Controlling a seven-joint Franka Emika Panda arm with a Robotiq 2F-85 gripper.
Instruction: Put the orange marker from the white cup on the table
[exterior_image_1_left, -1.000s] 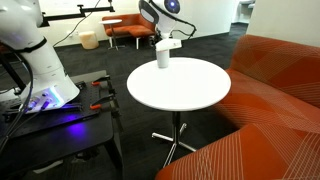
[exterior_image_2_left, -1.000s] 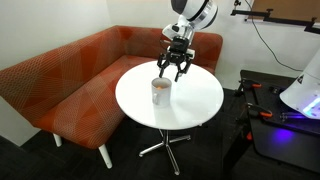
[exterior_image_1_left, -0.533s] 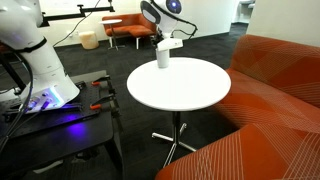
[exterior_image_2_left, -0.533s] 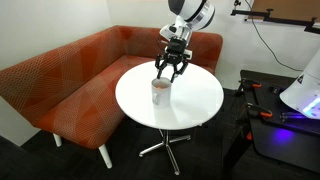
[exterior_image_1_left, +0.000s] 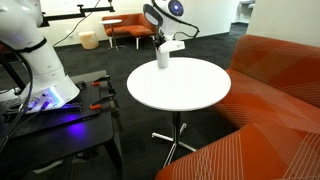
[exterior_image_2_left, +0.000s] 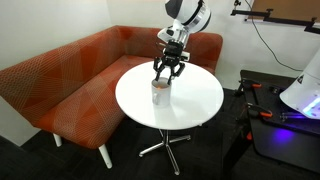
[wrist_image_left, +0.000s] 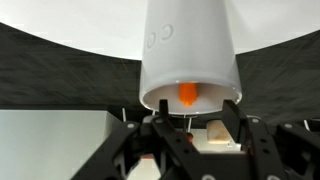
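- Little of the task was done: the orange marker (wrist_image_left: 187, 94) sat inside the white cup (wrist_image_left: 190, 50), and nothing orange lay on the worktop (exterior_image_2_left: 195, 108).
- The cup stood upright on the round worktop, at its far edge in an exterior view (exterior_image_1_left: 162, 56) and left of centre, toward the orange sofa (exterior_image_2_left: 70, 80), in an exterior view (exterior_image_2_left: 160, 91).
- The tool (exterior_image_2_left: 166, 72) hung directly above the cup's mouth, tilted about halfway between straight down and level, very near the rim.
- In the wrist view the tool (wrist_image_left: 195, 128) showed its two fingers (wrist_image_left: 152, 135) partly spread, with a gap between them much wider than the marker. No pad visibly touched the marker, so nothing was pinched.
- Left to do, as I judged it: bring the jaws onto the marker's upper end, lift it clear of the cup, carry it sideways and lay it on bare worktop.
- Only the marker's upper end was visible, a small orange spot just inside the rim, seen largely from the side from the wrist.
- Its long axis therefore ran roughly along the cup's own axis, near upright, top end toward the tool. Which way it leaned could not be told.
- In the first exterior view the marker could not be made out; in the second it showed as an orange spot inside the cup's mouth.
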